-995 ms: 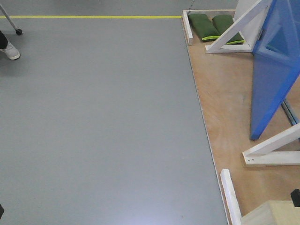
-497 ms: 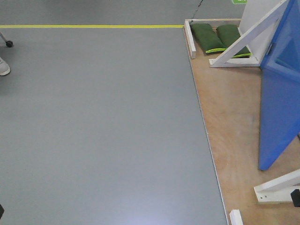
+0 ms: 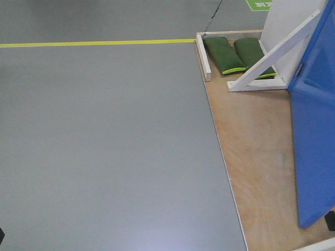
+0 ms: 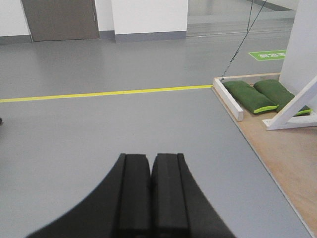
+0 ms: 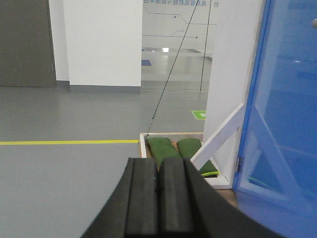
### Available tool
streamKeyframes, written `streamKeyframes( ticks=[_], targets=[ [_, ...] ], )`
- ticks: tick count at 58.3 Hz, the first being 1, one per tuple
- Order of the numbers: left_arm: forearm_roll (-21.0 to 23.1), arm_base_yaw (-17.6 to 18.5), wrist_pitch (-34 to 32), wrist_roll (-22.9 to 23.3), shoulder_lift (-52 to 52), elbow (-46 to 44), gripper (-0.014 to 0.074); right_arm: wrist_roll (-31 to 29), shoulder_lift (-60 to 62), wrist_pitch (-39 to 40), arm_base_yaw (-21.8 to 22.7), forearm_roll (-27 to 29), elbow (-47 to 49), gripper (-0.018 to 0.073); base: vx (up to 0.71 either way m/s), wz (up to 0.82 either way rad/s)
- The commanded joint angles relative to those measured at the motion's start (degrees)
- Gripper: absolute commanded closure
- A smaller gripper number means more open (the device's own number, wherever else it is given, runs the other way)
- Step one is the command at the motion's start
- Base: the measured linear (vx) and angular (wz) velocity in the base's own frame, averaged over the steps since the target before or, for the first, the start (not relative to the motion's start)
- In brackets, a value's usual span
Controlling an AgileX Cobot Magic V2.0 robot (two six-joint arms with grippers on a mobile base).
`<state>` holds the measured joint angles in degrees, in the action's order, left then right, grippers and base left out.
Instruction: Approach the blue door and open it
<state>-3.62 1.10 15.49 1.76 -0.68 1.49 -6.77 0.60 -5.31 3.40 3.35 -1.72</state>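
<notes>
Left end effector (image 4: pixel 150 198) and right end effector (image 5: pixel 158 203) both level above grey floor (image 3: pixel 104 146), each pressed together, empty; blue door (image 3: pixel 314 141) stands upright on plywood platform (image 3: pixel 251 146) at right, seen from right wrist and front views only, green bags (image 3: pixel 224 54) beyond.

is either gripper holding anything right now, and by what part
Nothing is held. The left gripper and right gripper are both shut on nothing, pads pressed together. The blue door is not gripped.
</notes>
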Motion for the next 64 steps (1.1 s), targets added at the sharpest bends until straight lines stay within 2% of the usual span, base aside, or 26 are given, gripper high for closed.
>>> streamKeyframes(
  ticks=[1, 34, 64],
  targets=[
    [0.34, 0.02, -4.76, 0.05, -0.67, -1.52, 0.0524, -0.4, 0.62, 4.76, 0.21, -0.56, -0.12, 0.0547, 0.39, -0.06],
    [0.34, 0.02, -4.76, 0.05, -0.67, -1.52, 0.0524, -0.4, 0.62, 4.76, 0.21, -0.56, -0.12, 0.0547, 0.3, 0.04],
    [0.34, 0.02, -4.76, 0.05, -0.67, -1.52, 0.0524, -0.4, 0.62, 4.76, 0.21, -0.56, -0.12, 0.0547, 0.13, 0.05]
  ],
)
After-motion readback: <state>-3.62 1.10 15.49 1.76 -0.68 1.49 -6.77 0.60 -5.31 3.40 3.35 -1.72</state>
